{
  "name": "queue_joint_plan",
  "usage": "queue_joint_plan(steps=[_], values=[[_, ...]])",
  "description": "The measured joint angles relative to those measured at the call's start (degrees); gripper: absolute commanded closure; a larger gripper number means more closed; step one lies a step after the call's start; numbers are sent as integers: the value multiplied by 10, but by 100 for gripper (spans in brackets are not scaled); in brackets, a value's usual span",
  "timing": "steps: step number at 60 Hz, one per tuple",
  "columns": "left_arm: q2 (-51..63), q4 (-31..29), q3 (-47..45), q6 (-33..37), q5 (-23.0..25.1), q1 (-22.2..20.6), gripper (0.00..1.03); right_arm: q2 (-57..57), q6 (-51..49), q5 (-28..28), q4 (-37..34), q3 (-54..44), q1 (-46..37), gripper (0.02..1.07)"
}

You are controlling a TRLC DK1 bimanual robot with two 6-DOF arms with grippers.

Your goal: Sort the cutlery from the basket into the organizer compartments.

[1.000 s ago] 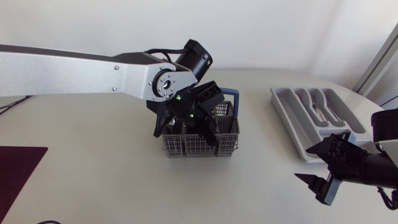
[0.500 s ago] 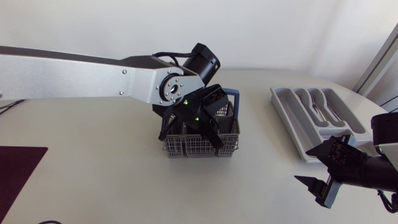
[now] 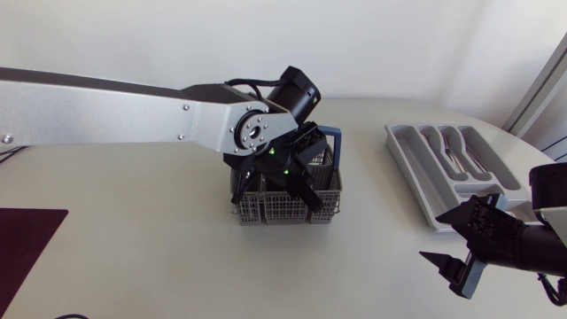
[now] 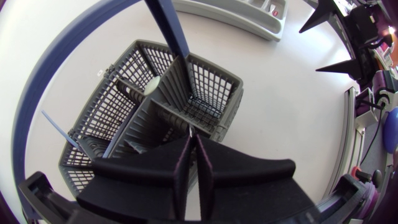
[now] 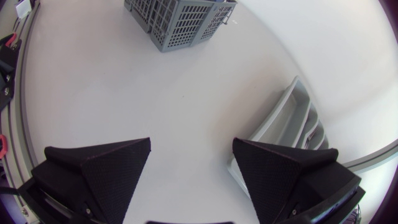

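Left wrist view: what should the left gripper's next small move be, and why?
Probably a short, straight lift. The left gripper is shut right above the centre divider of the basket, with what may be a thin metal end at its tips; whether it is held is unclear. A small lift would show that.

Grey plastic mesh basket (image 3: pixel 285 211); smooth matt plastic organizer (image 3: pixel 404 153)

silver-grey links, black joints, green leds.

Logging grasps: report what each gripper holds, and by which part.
Right gripper: open, nothing held. Left gripper: at the basket divider; any hold there cannot be told.
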Motion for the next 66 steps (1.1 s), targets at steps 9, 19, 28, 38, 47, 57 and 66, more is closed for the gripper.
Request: queue_joint_plan(steps=[9,19,28,38,47,57,66], values=[[0,3,0,-7,4,0,100,-5,0,0,-2,0,0,12],[-3,3,-1,-11,33,11,100,-7,0,0,-4,0,0,12],[-19,3,-4,-15,58,22,100,-10,0,0,-5,0,0,12],[-39,3,-5,-23,88,37,100,-10,0,0,-10,-5,0,12],[-57,5,-12,-39,129,59,100,-15,0,0,-15,-7,2,12],[-80,7,-20,-49,160,71,100,-18,2,0,-15,-7,7,12],[-142,14,-39,-63,197,71,100,-33,16,-8,-19,-6,13,12]])
